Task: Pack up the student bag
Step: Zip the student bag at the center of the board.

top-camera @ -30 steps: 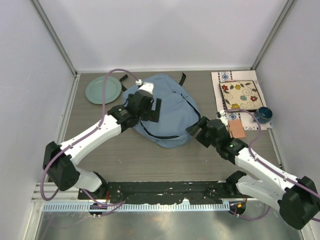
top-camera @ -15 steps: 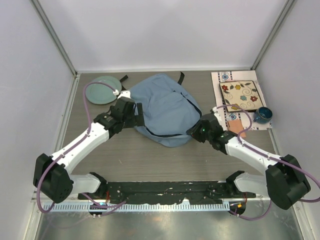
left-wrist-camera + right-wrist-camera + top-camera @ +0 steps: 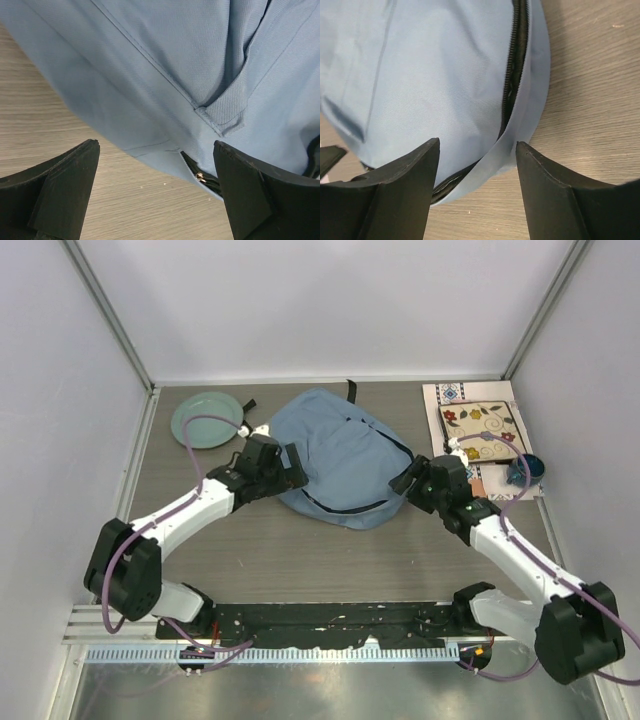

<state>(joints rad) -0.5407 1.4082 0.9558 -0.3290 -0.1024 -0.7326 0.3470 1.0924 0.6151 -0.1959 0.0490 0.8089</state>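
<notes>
Lying flat, soft light-blue student bag (image 3: pixel 340 455), dark zipper (image 3: pixel 515 75)

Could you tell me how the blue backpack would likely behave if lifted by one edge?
The student bag will probably flop: its fabric lies slumped and creased, so a lifted edge should rise while the rest sags. It looks flat and unfilled, so likely light. Pushed, it may bunch rather than slide across the table.
</notes>
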